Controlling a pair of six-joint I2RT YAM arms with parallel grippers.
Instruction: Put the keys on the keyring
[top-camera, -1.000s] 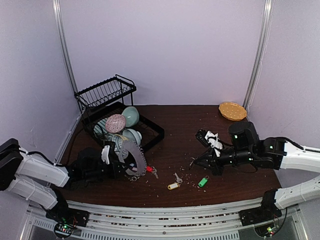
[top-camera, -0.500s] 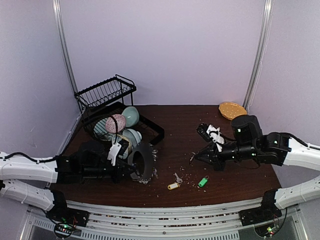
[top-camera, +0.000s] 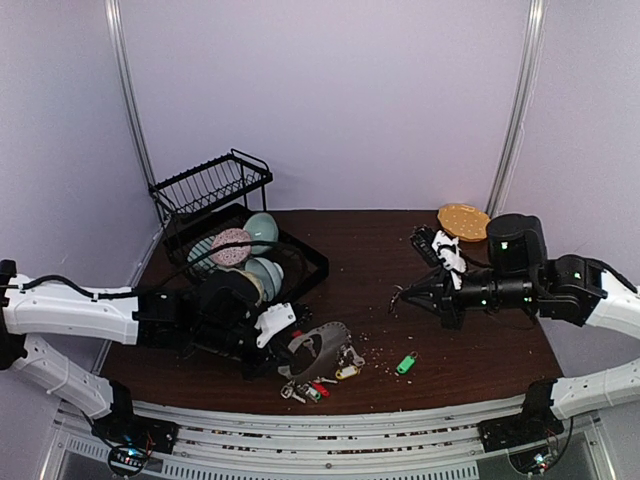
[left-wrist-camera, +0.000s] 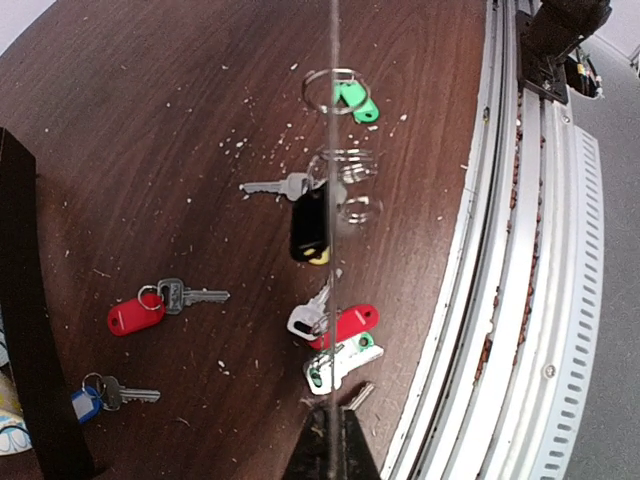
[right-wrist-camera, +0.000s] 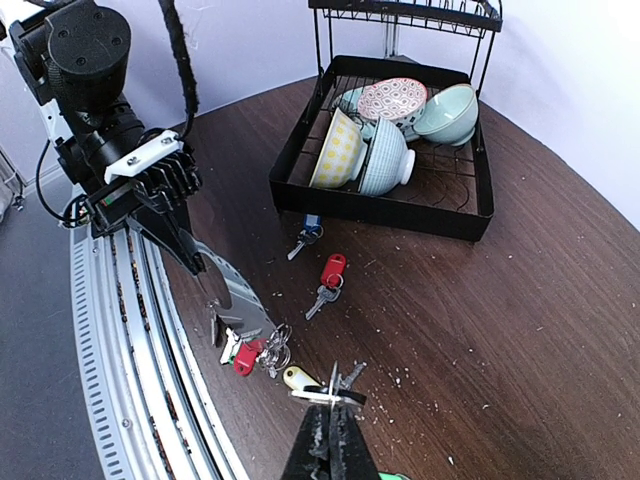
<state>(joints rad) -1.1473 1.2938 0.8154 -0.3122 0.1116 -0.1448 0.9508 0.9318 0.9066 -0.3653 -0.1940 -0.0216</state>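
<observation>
L gripper (right-wrist-camera: 198, 265) is clamped on the keyring (right-wrist-camera: 238, 298), held tilted low over the table (top-camera: 370, 250) nr its front edge. Several keys (right-wrist-camera: 250, 352) hang at its lower end. A red-tag key (right-wrist-camera: 331, 271) & blue-tag key (right-wrist-camera: 309, 234) lie loose by the dish rack (right-wrist-camera: 400, 213). The green-tag key (top-camera: 405, 363) lies apart. R gripper (right-wrist-camera: 328, 420) has its tips pressed together, with a small wire ring (right-wrist-camera: 330, 396) at them, poss. pinched.

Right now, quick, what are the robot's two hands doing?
Left gripper: closed, holding the big metal keyring by its rim.
Right gripper: closed, pinching what looks like a small wire ring.
</observation>
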